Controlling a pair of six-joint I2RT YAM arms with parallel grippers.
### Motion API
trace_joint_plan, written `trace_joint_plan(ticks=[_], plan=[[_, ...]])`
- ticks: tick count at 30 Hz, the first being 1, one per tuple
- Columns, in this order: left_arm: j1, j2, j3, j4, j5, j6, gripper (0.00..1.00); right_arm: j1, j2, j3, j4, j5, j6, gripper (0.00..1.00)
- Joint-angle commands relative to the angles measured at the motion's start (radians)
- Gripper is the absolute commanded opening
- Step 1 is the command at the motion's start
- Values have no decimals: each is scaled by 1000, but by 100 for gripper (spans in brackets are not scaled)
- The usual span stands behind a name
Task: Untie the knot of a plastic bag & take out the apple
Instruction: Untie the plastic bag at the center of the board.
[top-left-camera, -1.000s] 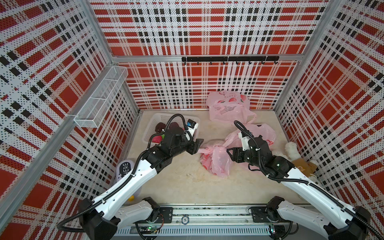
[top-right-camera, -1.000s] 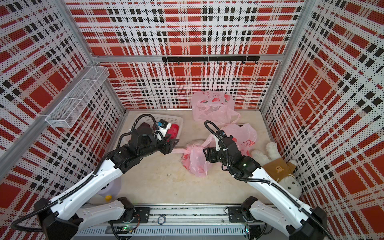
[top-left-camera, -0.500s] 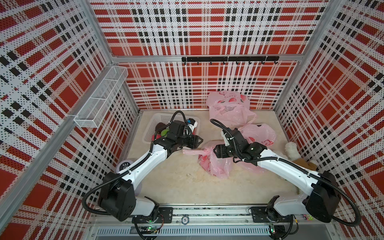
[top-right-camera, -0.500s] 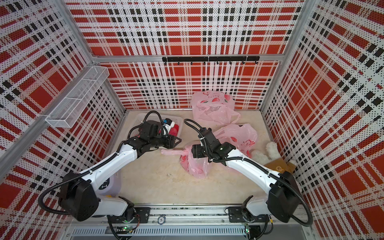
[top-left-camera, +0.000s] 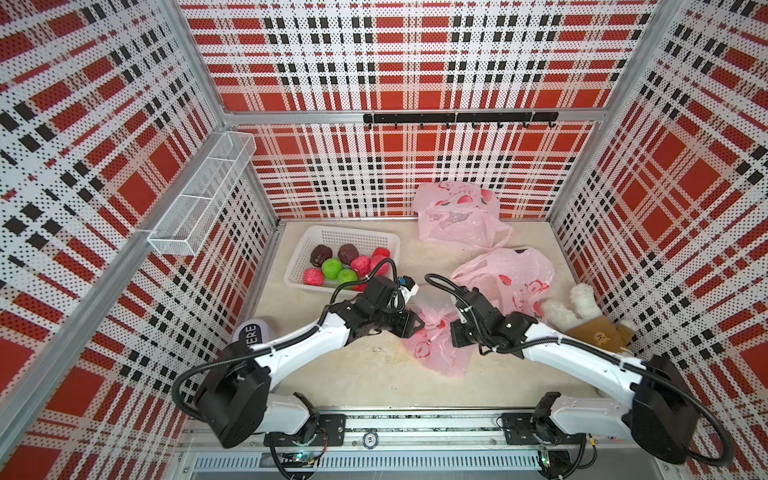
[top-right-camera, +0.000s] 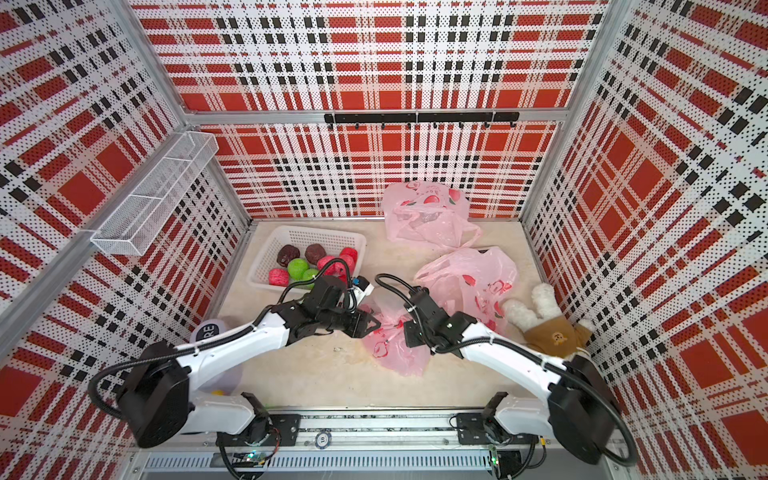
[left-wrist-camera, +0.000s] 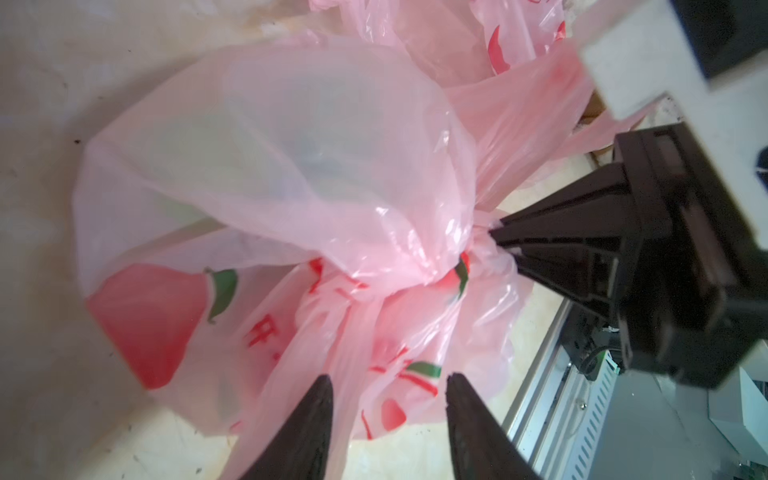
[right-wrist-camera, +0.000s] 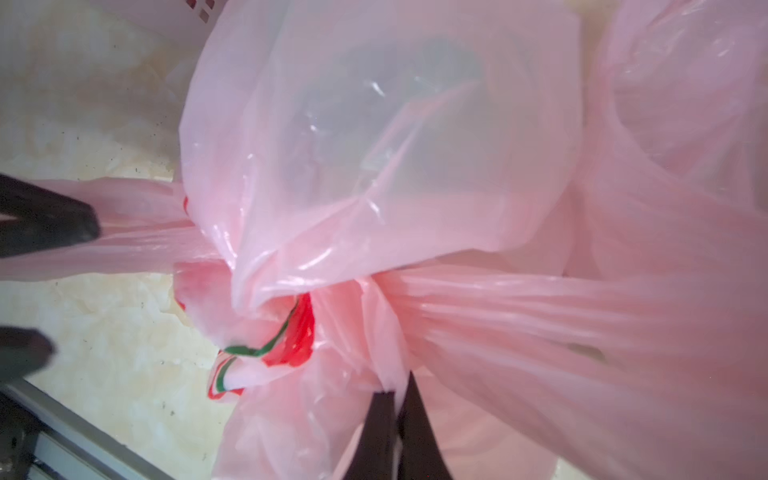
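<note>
In both top views the pink bag (top-left-camera: 436, 347) lies on the beige counter (top-left-camera: 365, 378) between the two arms. The left tool (top-left-camera: 420, 325) is at one side of it and the right tool (top-left-camera: 451, 330) at the other, but from up there the fingers are hard to read.

The wrist views settle it. The left wrist view shows the left tool with its fingers (left-wrist-camera: 320, 415) apart and a twisted strip of the bag running between them. It also shows the right tool's tip pressed against the knot (left-wrist-camera: 478, 249). The right wrist view shows the right tool's fingers together, pinching a strip of plastic close by the knot. What is inside the bag cannot be made out.

A white basket (top-left-camera: 296, 266) of red, green and dark balls sits at the counter's back left. Two more pink bags (top-left-camera: 457, 220) (top-left-camera: 511, 274) lie behind, and a plush toy (top-left-camera: 582, 316) lies by the right wall. The walls are red, black and white plaid panels. One carries a wire shelf (top-left-camera: 199, 199), and the back one a black hook rail (top-left-camera: 457, 118).
</note>
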Motion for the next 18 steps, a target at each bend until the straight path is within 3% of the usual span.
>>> trace_joint_plan(ticks=[1, 7, 18], plan=[[48, -125, -1, 12, -72, -17, 52, 2, -110, -83, 123, 34, -41, 0], [105, -81, 127, -84, -10, 54, 61, 1, -103, -95, 121, 5, -125, 0], [-35, 268, 322, -83, 28, 38, 66, 5, -117, -122, 166, 12, -110, 0]])
